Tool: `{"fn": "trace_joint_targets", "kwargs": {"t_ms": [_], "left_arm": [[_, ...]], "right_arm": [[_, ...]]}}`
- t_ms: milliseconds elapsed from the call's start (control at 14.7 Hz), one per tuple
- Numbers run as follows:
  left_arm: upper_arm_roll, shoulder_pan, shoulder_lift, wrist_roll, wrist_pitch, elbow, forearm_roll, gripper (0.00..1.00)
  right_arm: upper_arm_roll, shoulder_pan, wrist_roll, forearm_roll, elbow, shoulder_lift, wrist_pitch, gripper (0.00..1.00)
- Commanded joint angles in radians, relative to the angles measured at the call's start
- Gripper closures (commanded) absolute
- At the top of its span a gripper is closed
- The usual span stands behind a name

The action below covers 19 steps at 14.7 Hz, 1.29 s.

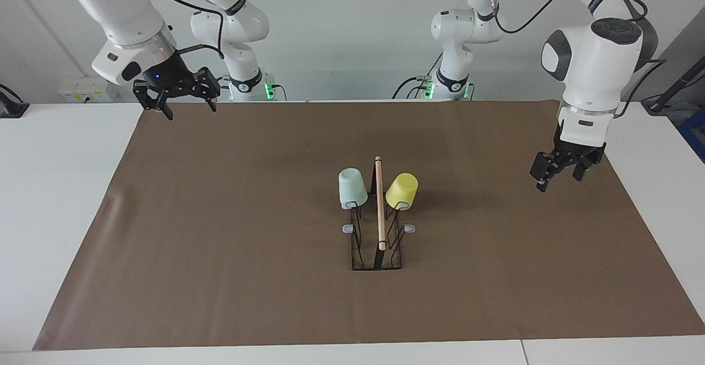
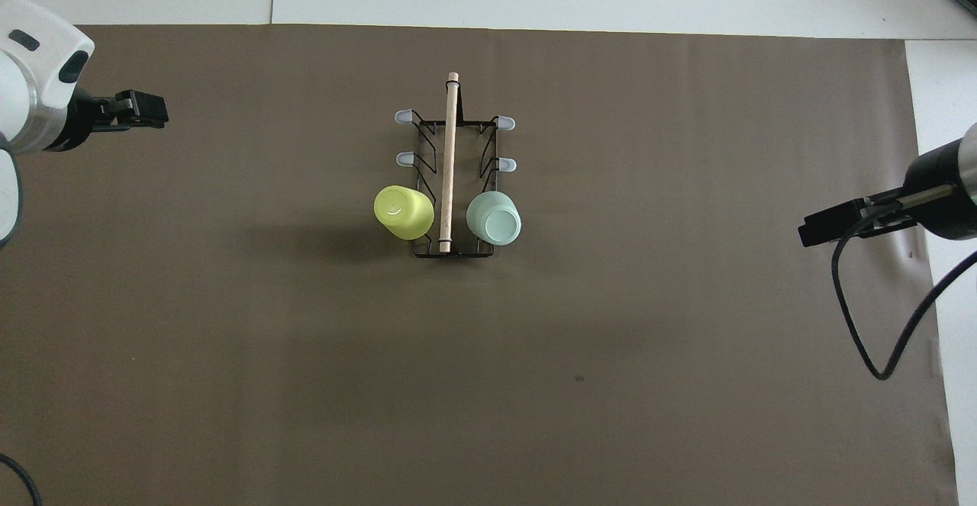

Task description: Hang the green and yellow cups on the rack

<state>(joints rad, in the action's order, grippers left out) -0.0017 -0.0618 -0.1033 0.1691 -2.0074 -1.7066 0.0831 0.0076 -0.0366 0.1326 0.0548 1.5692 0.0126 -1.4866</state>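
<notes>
Both jaws open, empty: left gripper [image 1: 560, 173] over the mat's left-arm end, right gripper [image 1: 177, 98] waiting over the robot-side corner. Green cup [image 1: 352, 188] and yellow cup [image 1: 401, 191] hang inverted on the rack [image 1: 378, 244] prongs nearest the robots. Judged complete; nothing left.

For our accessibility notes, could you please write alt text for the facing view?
A green cup and a yellow cup hang upside down on a black wire rack at the middle of a brown mat. The left gripper and the right gripper hang open and empty over the mat's ends.
</notes>
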Motion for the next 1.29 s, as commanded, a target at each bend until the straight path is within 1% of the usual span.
{"fn": "trace_joint_targets", "kwargs": {"t_ms": [0, 136, 204, 340, 476, 747, 951, 1087, 1223], "left_arm": [[-0.035, 0.042, 0.089, -0.138, 0.154, -0.028, -0.062, 0.0], [-0.038, 0.043, 0.125, -0.144, 0.246, -0.022, -0.098, 0.0], [-0.04, 0.045, 0.138, -0.146, 0.296, -0.002, -0.1, 0.0], [-0.053, 0.048, 0.14, -0.146, 0.395, 0.062, -0.1, 0.0], [-0.075, 0.089, 0.14, -0.175, 0.45, 0.081, -0.105, 0.0], [-0.073, 0.089, 0.143, -0.186, 0.47, 0.099, -0.129, 0.0], [-0.073, 0.076, 0.169, -0.188, 0.464, 0.073, -0.131, 0.0], [-0.081, 0.07, 0.169, -0.178, 0.46, 0.073, -0.128, 0.0], [-0.08, 0.069, 0.169, -0.178, 0.458, 0.073, -0.125, 0.0]], "right_arm": [[0.009, 0.011, -0.01, -0.012, -0.017, -0.011, -0.001, 0.0], [0.009, 0.011, -0.01, -0.012, -0.017, -0.011, -0.001, 0.0], [0.009, 0.011, -0.01, -0.012, -0.017, -0.011, -0.001, 0.0], [0.009, 0.011, -0.008, -0.013, -0.017, -0.011, -0.001, 0.0], [0.008, 0.011, -0.004, -0.015, -0.017, -0.011, -0.004, 0.0], [0.005, 0.011, -0.001, -0.032, -0.02, -0.013, -0.004, 0.0], [0.006, 0.021, -0.004, -0.047, -0.021, -0.013, -0.017, 0.0], [0.008, 0.021, -0.001, -0.078, -0.021, -0.013, -0.047, 0.0], [0.005, 0.021, -0.001, -0.078, -0.02, -0.013, -0.05, 0.0]]}}
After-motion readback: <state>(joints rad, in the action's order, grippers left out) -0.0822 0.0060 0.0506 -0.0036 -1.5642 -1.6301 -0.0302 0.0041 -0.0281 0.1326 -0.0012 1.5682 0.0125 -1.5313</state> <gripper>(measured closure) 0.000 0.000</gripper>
